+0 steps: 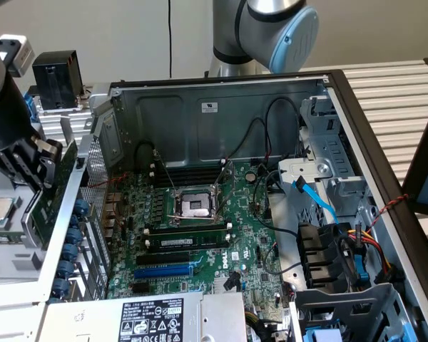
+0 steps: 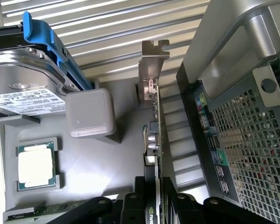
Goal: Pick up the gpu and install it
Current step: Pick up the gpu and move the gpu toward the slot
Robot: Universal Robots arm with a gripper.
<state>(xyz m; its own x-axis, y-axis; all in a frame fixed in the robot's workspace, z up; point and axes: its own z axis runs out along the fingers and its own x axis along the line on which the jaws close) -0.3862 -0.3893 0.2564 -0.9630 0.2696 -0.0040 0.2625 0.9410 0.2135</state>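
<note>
Nearest the wrist camera we find the gripper point(image 2: 154, 205), its black fingers point(image 2: 130, 207) clamped on the gpu point(image 2: 151, 140). We see the card edge-on, with its silver bracket point(image 2: 154, 70) at the far end. Just beside the card runs the rear wall point(image 2: 252, 140) of the computer case, with its mesh and port panel. On the other side of the card lies a grey tray point(image 2: 107, 172) that holds a loose CPU point(image 2: 35, 165), a small grey block point(image 2: 91, 112) and a hard drive point(image 2: 23, 88) in a blue rail point(image 2: 46, 42). At the exterior view's left edge we see the gripper point(image 1: 46, 167) holding the gpu point(image 1: 57, 185) tilted, outside the open case point(image 1: 221, 107), close to its perforated wall. We cannot tell whether the card's lower end is clear of the tray. The motherboard point(image 1: 200, 235) fills the centre of that view, well apart from the card.
</note>
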